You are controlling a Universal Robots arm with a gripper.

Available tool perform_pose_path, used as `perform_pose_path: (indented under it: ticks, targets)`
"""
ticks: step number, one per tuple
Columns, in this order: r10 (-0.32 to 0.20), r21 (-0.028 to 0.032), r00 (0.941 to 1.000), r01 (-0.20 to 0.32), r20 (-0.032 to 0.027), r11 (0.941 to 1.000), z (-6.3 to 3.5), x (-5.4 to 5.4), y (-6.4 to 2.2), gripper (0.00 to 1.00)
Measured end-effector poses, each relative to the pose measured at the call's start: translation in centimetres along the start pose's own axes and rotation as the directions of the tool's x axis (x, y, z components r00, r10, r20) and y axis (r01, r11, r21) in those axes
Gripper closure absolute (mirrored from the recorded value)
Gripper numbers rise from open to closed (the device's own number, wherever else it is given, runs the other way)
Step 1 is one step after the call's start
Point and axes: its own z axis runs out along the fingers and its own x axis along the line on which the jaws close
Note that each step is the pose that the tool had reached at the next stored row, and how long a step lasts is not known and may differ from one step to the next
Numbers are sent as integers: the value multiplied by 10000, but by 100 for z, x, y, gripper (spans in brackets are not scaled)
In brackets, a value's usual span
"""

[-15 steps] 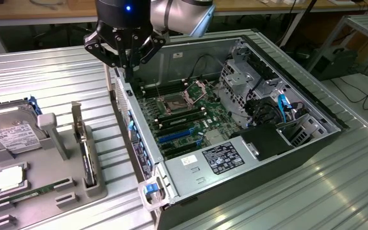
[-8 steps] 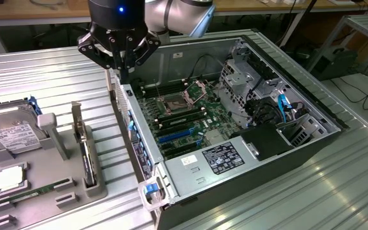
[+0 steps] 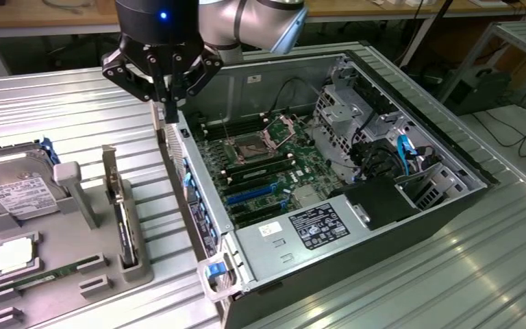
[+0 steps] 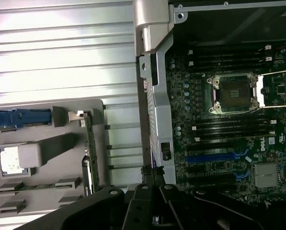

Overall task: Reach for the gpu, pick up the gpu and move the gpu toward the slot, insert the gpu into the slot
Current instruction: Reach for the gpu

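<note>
Boxy silver hard drive [image 3: 14, 192], white label, on grey moulded tray [image 3: 66, 240]. gpu [image 3: 121, 209]: thin dark card, silver bracket, upright on edge in tray slot. Black gripper [image 3: 165, 103] points straight down, fingers clenched, nothing held, above open PC case [image 3: 464, 164] rear wall.
</note>
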Motion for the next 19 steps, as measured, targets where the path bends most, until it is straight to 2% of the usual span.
perform_pose_path:
  ticks: [15,19]
  targets:
    - [0,1,10000,0,-1,10000,-7,156,-62,89]
    - [0,0,10000,0,0,10000,-9,237,-93,89]
